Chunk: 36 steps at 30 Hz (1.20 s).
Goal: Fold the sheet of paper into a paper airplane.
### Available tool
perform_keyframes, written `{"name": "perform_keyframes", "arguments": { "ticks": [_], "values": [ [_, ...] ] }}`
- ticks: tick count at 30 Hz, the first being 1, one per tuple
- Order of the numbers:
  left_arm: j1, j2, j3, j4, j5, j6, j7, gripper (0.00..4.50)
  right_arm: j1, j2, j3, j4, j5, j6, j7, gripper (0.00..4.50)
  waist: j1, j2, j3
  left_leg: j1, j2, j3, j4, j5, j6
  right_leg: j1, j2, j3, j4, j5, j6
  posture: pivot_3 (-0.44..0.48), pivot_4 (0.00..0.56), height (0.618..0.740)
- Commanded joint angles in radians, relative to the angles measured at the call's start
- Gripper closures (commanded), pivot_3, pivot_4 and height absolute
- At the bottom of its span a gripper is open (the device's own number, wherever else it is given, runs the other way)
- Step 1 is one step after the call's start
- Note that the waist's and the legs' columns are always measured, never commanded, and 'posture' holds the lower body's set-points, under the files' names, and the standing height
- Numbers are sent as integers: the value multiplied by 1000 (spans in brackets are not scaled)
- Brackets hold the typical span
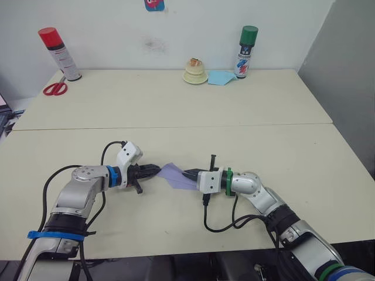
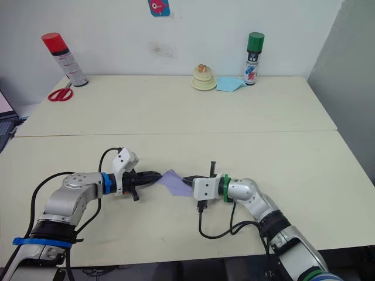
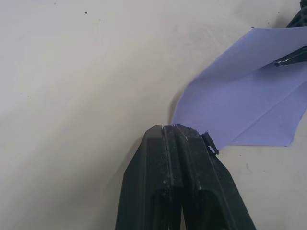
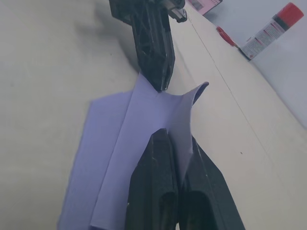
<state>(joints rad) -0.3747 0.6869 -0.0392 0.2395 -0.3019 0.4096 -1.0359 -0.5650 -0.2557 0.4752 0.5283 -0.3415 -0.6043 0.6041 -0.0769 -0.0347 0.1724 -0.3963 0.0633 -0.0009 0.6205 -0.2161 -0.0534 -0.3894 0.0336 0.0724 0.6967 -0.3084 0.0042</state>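
Pinching the sheet of paper [image 1: 177,175] between them, left tool [image 1: 157,170] and right tool [image 1: 186,174] both clamped closed

Your left arm: silver-grey casing, blue ring at the wrist, blue tape band near the elbow, white camera block on top, black cable looping from it. Left tool [image 1: 153,170]: two black fingers [image 3: 165,163], ribbed, scuffed at the tips. Your right arm: silver-grey casing, green wrist ring, white boxy module, black cables curling beneath. Right tool [image 1: 188,174]: same black fingers [image 4: 158,177].
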Motion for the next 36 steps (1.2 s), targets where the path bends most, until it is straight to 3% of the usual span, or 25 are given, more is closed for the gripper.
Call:
{"name": "perform_keyframes", "arguments": {
  "ticks": [1,11,16,19,25,31,36],
  "values": [
    [35,7,-26,4,33,29,5,4144,-24,-19,29,45,-75,-74,-51,4453,0,0,0,0,0,0,0,0,0,0,0,0,0,0,0,0,150,737],
    [51,21,-14,-18,38,-11,-10,4144,-59,-31,65,125,-179,-143,-157,4453,-5,0,0,2,0,1,0,0,0,1,0,1,0,0,0,0,150,737],
    [51,21,-17,-29,32,-17,-26,4144,-32,6,28,130,-43,-91,-71,4453,-5,-1,-1,2,1,0,0,0,0,1,0,0,0,0,0,0,150,737],
    [60,20,-31,-41,39,-33,-40,4144,4,40,-27,67,118,46,44,4284,-5,-1,-1,2,1,0,0,0,0,1,0,0,0,0,0,0,150,737],
    [51,17,-41,-32,55,-61,-53,4144,47,71,-75,-127,280,420,199,2555,-2,0,0,0,1,0,0,0,0,1,-1,0,0,0,0,0,150,737],
    [26,11,-56,1,81,-133,-75,4144,26,87,-96,-346,446,934,307,2555,5,0,0,-1,0,-1,0,0,0,0,-1,-1,0,0,0,0,150,737],
    [18,14,-108,48,163,-275,-87,4144,-85,109,-108,-300,468,1087,311,2555,14,0,0,-2,0,0,0,0,0,-1,-1,-1,0,0,0,0,150,737]
  ]
}}
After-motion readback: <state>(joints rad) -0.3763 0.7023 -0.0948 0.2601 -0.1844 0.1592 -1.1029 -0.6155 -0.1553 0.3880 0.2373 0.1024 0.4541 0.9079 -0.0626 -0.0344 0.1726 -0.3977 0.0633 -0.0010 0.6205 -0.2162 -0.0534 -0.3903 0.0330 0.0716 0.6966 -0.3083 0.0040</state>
